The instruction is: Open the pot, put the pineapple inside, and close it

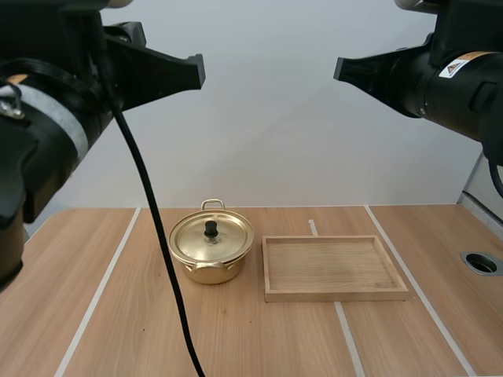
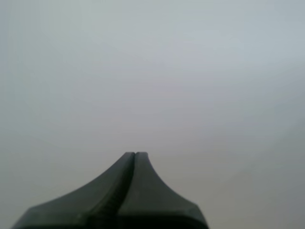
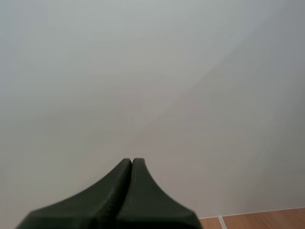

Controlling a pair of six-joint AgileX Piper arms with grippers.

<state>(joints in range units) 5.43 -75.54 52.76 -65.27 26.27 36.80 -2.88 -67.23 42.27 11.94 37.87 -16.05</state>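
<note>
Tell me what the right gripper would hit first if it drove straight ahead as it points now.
Likely only the pale wall behind the table: the shut right gripper is raised and faces it, well above the pot and tray. Depth is unclear.

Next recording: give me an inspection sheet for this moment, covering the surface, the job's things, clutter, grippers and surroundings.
Surface: wooden table marked with white lines; a round hole near its right edge.
Job's things: gold pot standing upright near the table's middle, its lid on, with the black knob on top.
Clutter: wooden tray lying flat to the right of the pot, with a small gap between them; nothing else seen.
Grippers: left gripper shut on nothing, fingers together as one wedge, held high above the table; right gripper the same, high on the other side.
Surroundings: plain pale wall behind the table.
</note>
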